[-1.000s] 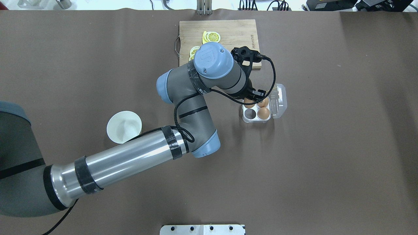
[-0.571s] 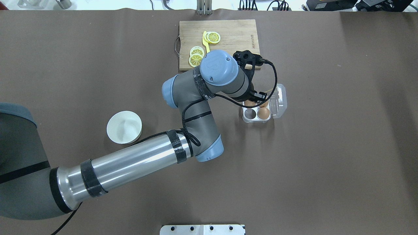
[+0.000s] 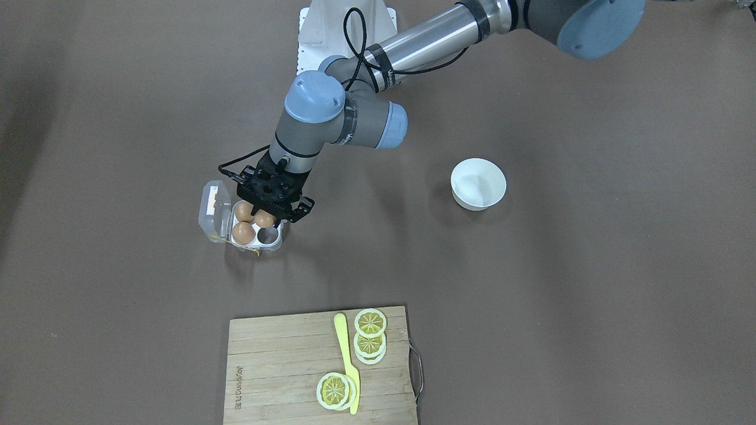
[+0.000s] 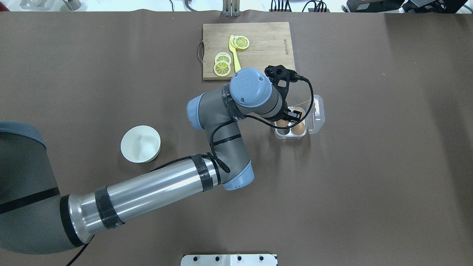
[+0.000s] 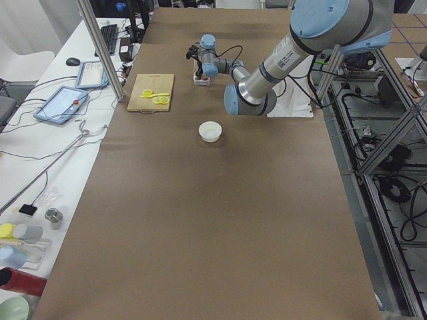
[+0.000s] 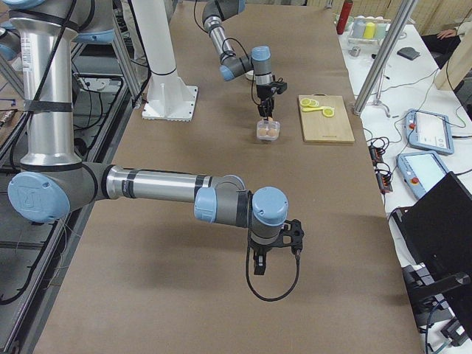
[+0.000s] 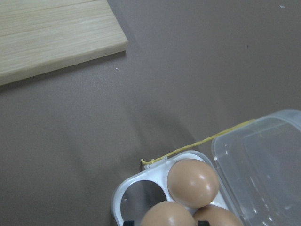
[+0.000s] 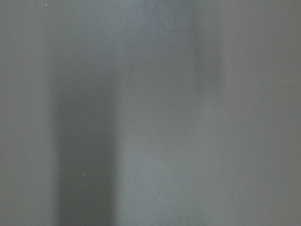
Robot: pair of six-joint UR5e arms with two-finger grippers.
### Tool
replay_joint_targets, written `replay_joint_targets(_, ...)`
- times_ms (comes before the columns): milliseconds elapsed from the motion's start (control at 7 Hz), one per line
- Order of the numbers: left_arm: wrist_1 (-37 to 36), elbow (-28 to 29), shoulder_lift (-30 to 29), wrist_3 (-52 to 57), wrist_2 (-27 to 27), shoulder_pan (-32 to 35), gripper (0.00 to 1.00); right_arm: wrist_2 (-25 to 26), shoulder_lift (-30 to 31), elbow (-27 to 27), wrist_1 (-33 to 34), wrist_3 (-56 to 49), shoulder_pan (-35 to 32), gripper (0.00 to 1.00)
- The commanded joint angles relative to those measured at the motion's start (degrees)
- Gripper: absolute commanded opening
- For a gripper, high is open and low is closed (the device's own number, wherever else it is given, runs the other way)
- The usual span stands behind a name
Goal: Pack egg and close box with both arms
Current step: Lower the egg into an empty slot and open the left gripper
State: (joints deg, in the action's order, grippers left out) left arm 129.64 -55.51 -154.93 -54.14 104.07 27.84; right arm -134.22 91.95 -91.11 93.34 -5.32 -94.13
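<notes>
brown bench [image 4: 369, 166]; left arm [image 4: 147, 192] bent over the open box [image 3: 214, 206] mid-bench. left end effector [image 3: 266, 223] pinches the egg [image 7: 167, 215] just above a cell. right end effector [image 6: 258, 267] near the bench's edge: cannot tell its spread.

Left gripper [image 3: 264, 222], clamped on an egg [image 3: 264, 218], fills the space over the box [image 3: 269, 237]. The left arm [image 3: 331, 118] bars approach from the robot's side. The opened lid [image 3: 214, 211] walls the box's right flank. Cutting board [image 3: 283, 366] and bowl [image 3: 478, 183] sit well apart, with open table [image 3: 590, 295] between them.
</notes>
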Motion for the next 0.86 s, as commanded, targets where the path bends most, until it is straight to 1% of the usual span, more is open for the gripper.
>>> replay_joint_targets(0,0.09,0.05,0.16,0.00,-0.09,-0.42,0.39,0.01,-0.28,-0.03,0.00,0.05,0.00,1.00)
replay_joint_targets(143,0.09,-0.21,0.42,0.09,-0.01,-0.42,0.46,0.01,-0.45,-0.03,0.00,0.05,0.00,1.00)
replay_joint_targets(286,0.09,-0.30,0.51,0.17,-0.01,-0.33,0.50,0.10,-0.63,0.06,0.00,0.05,0.00,1.00)
replay_joint_targets(429,0.09,-0.56,0.60,0.26,0.08,-0.33,0.61,0.10,-0.80,0.06,0.09,0.05,0.00,1.00)
replay_joint_targets(714,0.09,-0.91,0.60,0.09,0.17,-0.24,0.79,0.19,-0.81,0.06,0.09,0.05,0.00,1.00)
